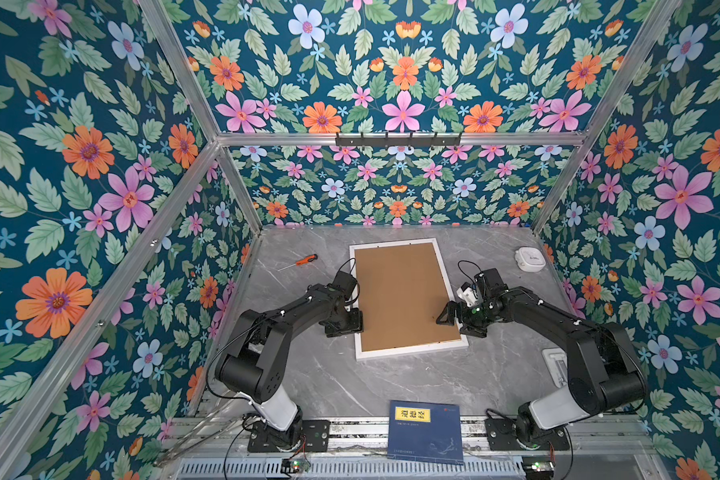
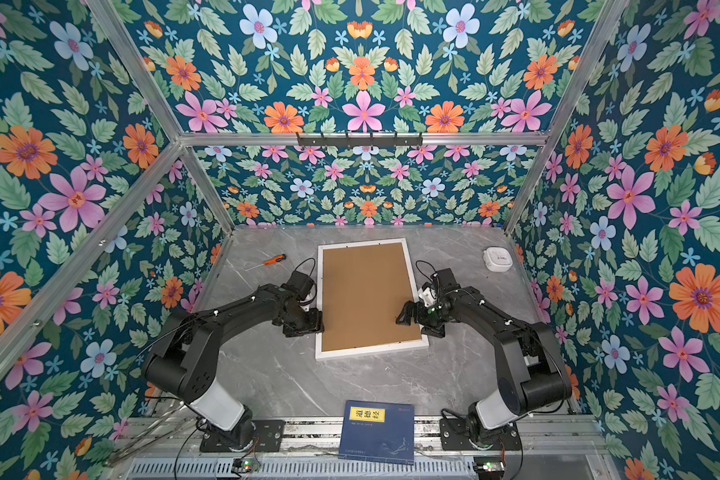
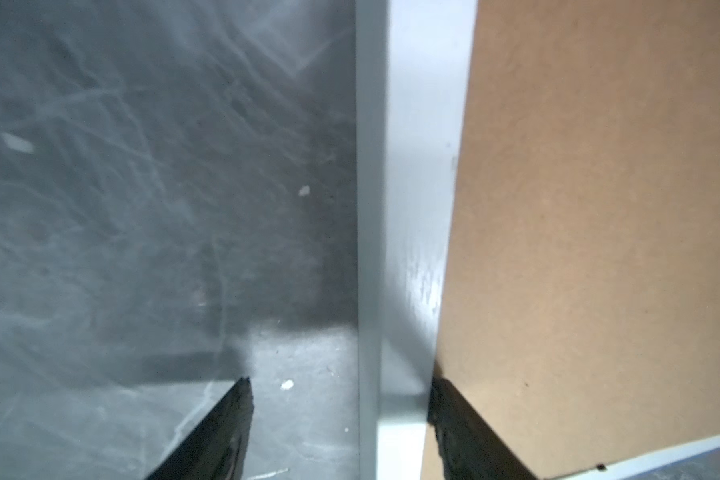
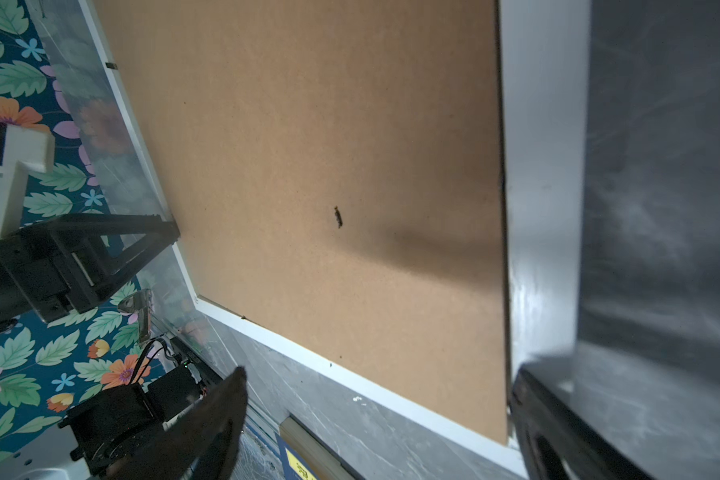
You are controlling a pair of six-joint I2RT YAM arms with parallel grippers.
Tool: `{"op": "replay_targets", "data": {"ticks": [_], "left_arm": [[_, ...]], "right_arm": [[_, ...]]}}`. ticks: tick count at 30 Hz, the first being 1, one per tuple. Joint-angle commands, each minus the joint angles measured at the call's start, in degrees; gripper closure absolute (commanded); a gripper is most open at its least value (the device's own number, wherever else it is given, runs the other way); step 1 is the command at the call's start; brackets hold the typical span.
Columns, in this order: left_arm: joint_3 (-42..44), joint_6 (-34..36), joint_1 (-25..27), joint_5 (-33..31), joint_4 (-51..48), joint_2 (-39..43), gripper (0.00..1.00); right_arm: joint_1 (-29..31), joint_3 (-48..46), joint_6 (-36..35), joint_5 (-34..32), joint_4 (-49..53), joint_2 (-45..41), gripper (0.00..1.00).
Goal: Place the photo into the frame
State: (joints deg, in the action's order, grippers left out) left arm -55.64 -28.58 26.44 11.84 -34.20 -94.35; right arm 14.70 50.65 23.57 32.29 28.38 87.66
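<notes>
- The frame [image 1: 412, 350] lies back side up on the table [image 1: 391, 386], with a brown backing board [image 1: 400, 291] seated inside its rails.
- The left end effector [image 3: 339, 384] straddles the frame's left rail with its fingers spread: one finger is outside the rail, the other over the board.
- The right end effector [image 4: 379, 370] spans the frame's right rail, fingers spread wide, holding nothing.

Left end effector [image 3: 339, 380] low, pointing down, jaws parted; right end effector [image 4: 377, 372] low, jaws spread wide.
</notes>
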Motion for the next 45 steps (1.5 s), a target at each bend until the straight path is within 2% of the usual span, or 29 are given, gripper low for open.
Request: {"op": "replay_targets", "data": {"ticks": [1,14,21,28,32,35,39,41,45], "left_arm": [[0.1,-0.6,-0.1,-0.2,0.4,-0.6,0.30],[-0.4,-0.9,0.0,-1.0,0.3,-1.3,0.31],[-0.8,-1.0,0.0,-2.1,-0.1,-1.8,0.32],[-1.2,-1.4,0.0,-3.4,-0.9,-1.8,0.35],[-1.2,-1.5,0.0,-3.7,-1.2,-1.6,0.35],[-1.1,-2.1,0.1,-3.6,-1.1,-1.2,0.35],[-0.9,-2.4,0.2,-3.6,-0.7,-1.1,0.34],[-0.9,-2.5,0.3,-3.5,-0.4,-1.1,0.34],[-1.1,-2.6,0.3,-3.5,-0.1,-0.9,0.34]], "right_arm": [[1.5,-0.1,-0.7,-0.4,0.0,0.0,0.02],[9.6,1.5,2.3,-17.3,5.5,2.9,0.02],[10.2,2.2,3.9,-21.3,5.8,-0.3,0.02],[10.2,4.2,3.3,-21.9,8.6,-7.2,0.01],[10.3,3.3,3.5,-18.9,9.2,-10.2,0.01],[10.4,0.0,7.7,-17.1,7.8,-13.8,0.01],[10.6,-6.2,15.8,-11.4,2.0,-17.2,0.01],[10.8,-8.5,18.9,-8.5,-1.4,-17.1,0.01],[12.6,-8.8,21.7,-7.6,-4.2,-14.5,0.01]]}}
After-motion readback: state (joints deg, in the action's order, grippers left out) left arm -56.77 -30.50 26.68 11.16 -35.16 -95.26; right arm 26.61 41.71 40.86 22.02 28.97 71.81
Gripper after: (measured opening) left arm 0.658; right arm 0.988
